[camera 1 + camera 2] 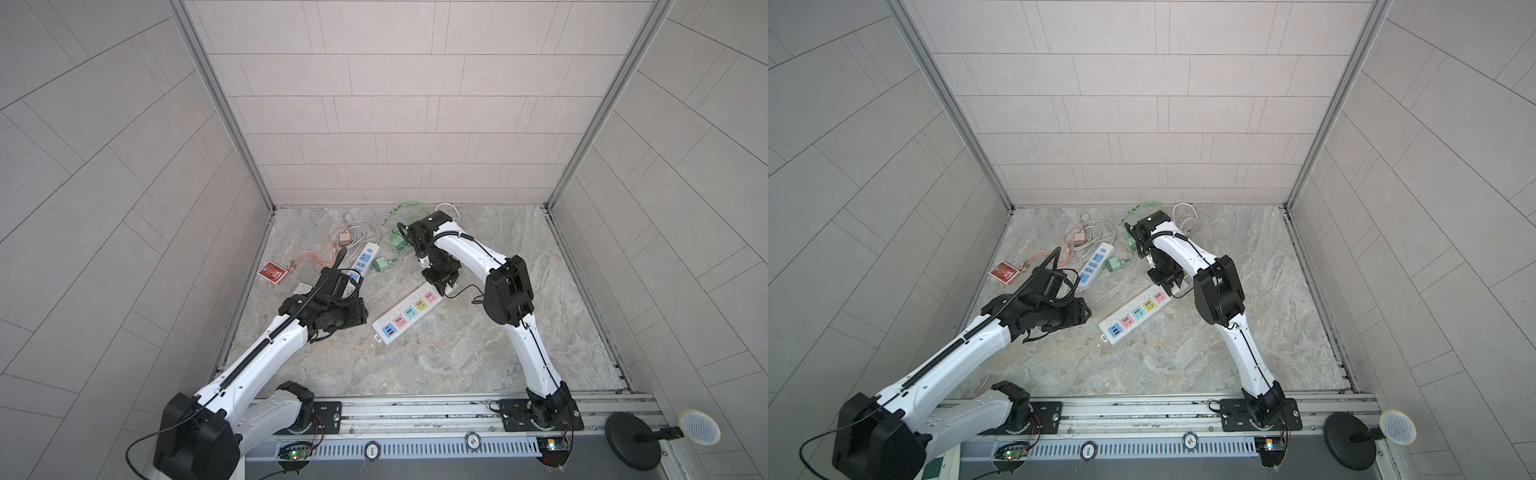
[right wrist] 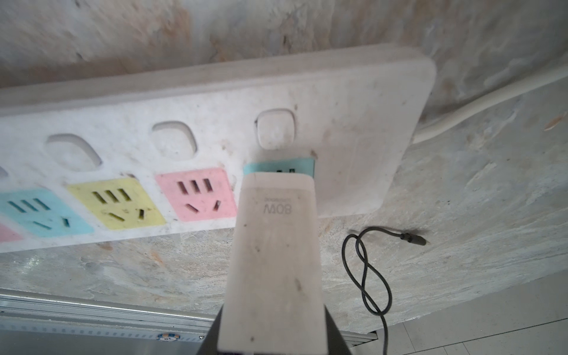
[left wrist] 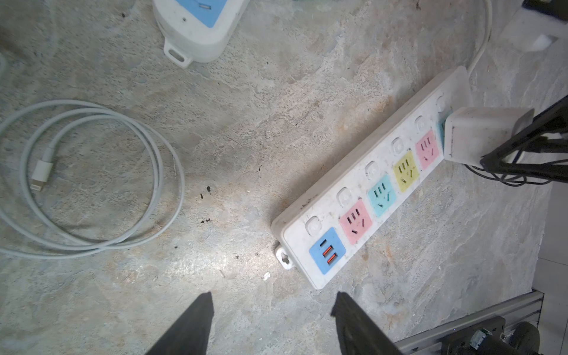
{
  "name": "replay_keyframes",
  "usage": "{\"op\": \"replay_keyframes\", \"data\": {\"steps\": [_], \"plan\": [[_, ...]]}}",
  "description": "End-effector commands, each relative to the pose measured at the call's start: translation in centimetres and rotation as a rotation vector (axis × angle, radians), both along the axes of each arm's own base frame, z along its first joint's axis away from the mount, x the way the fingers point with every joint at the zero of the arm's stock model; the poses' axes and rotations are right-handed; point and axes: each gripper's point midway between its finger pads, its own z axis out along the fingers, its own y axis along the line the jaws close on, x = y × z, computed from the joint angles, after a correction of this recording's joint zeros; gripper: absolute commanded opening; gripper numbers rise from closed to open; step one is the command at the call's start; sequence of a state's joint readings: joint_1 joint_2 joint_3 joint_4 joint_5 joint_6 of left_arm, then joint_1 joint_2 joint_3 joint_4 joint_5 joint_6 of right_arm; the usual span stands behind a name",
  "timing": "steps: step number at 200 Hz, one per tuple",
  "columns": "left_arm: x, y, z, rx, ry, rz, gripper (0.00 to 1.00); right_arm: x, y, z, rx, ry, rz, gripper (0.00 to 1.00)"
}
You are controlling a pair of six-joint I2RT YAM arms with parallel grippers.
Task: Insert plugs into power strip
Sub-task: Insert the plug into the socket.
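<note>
Plug [image 2: 273,261] — white, boxy, scuffed, marked 80W. Long axis roughly upright, nose down on teal socket [image 2: 276,167] at strip's [image 1: 384,338] 1 o'clock end. Right claw [image 1: 442,286] clamped on it; left claw [image 3: 272,310] half open, empty.

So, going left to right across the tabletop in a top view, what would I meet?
Red card pack → dusty pink plug → nearer mint green plug → right pincer, shut on the white plug.
</note>
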State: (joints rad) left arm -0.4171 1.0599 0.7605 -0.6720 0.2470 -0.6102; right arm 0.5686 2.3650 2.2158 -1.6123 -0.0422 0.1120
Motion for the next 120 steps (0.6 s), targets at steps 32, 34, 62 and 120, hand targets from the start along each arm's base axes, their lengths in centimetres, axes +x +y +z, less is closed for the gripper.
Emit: {"op": "replay_keyframes", "data": {"steps": [32, 34, 62, 120], "plan": [[-0.5, 0.4, -0.7, 0.019, 0.028, -0.002, 0.69, -0.7, 1.0, -2.9, 0.008, 0.069, -0.003, 0.15], [-0.5, 0.4, -0.7, 0.018, 0.029, -0.002, 0.69, -0.7, 1.0, -2.8, 0.012, 0.067, -0.004, 0.16], [-0.5, 0.3, -1.0, 0.016, 0.031, -0.002, 0.69, -0.1, 1.7, -1.5, 0.062, 0.022, -0.01, 0.21], [-0.5, 0.3, -0.9, 0.015, 0.028, -0.002, 0.69, 0.9, 2.0, -0.8, 0.09, -0.015, -0.026, 0.27]]}}
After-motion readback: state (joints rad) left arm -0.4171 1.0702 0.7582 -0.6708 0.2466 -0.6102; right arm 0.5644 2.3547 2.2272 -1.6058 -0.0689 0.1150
